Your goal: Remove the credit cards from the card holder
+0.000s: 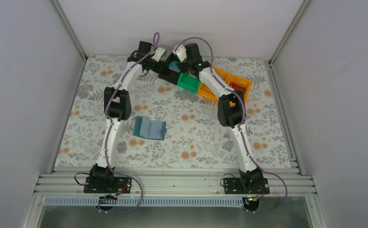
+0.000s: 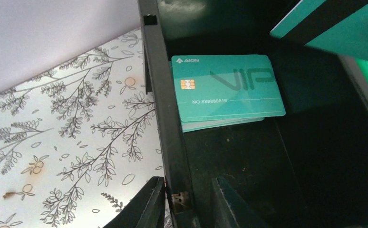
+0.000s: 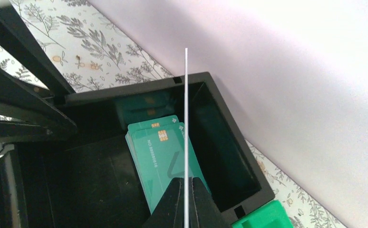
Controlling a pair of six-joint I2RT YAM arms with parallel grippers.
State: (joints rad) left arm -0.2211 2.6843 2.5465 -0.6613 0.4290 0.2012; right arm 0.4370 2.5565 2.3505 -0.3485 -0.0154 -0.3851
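Cards (image 2: 227,88) marked "VIP" lie in bin (image 2: 248,166); right pincer (image 3: 186,199) clamps one card (image 2: 348,33), left pincer (image 2: 184,202) open astride wall (image 2: 165,118).

Two white arms (image 1: 108,137), black joints (image 1: 118,102), purple-grey cables (image 1: 155,39) — black wedge-shaped fingers (image 2: 144,209), small green light (image 1: 200,63)

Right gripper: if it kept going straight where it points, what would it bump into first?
The teal card pinched in the right gripper leads, so its edge would probably touch the far wall or rim of the black bin, though depth is unclear.
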